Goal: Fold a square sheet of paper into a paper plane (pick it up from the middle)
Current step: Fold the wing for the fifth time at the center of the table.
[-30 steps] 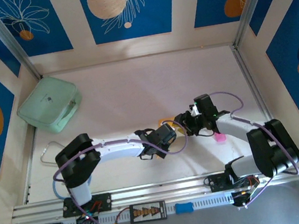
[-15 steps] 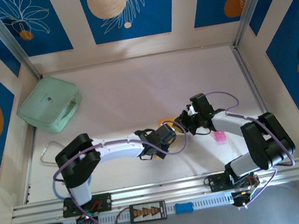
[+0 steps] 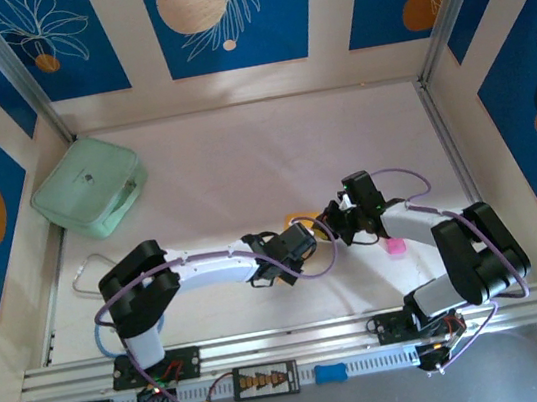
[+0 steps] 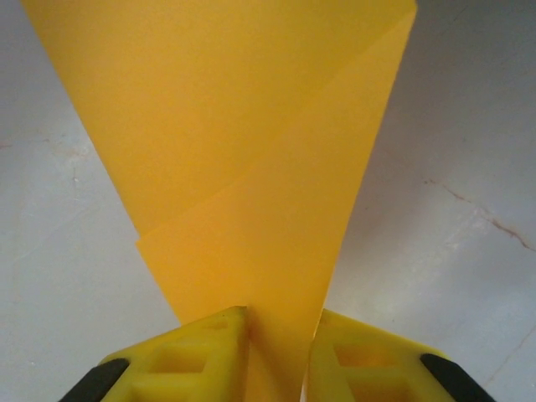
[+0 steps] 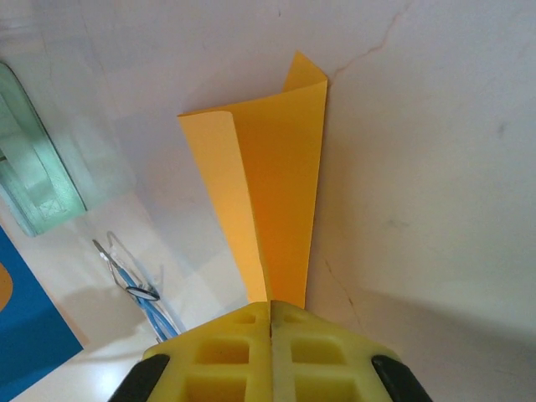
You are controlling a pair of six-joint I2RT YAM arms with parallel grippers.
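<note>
**A:** jaw status, both arms?

**B:** right jaws clenched; the yellow pads (image 5: 222,339) meet on one seam and the sheet (image 5: 272,193) comes straight out of it, so it's pinched; left jaws stand a narrow gap apart, with the sheet's tip filling that gap from pad (image 4: 197,356) to pad, but they're not gripping it yet

**A:** which way does it point?

**B:** right wrist view: narrow end at the pads; long axis runs straight away from them, widening to a blunt far end; two layers open in a shallow V, left flap's edge curling; left wrist view: same story, tip down in the gap and paper fanning out wide away from the pads; one fold edge runs diagonally from lower left to upper right across the face

**A:** where is it on the worktop (image 3: 241,154)?

**B:** top view: just a small orange patch between the two wrists, which face each other; roughly mid-width, nearer the arm bases than the back wall; pink object (image 3: 394,246) just beside the right forearm, apart from the sheet; mint-green case (image 3: 90,192) back left, well apart
</note>
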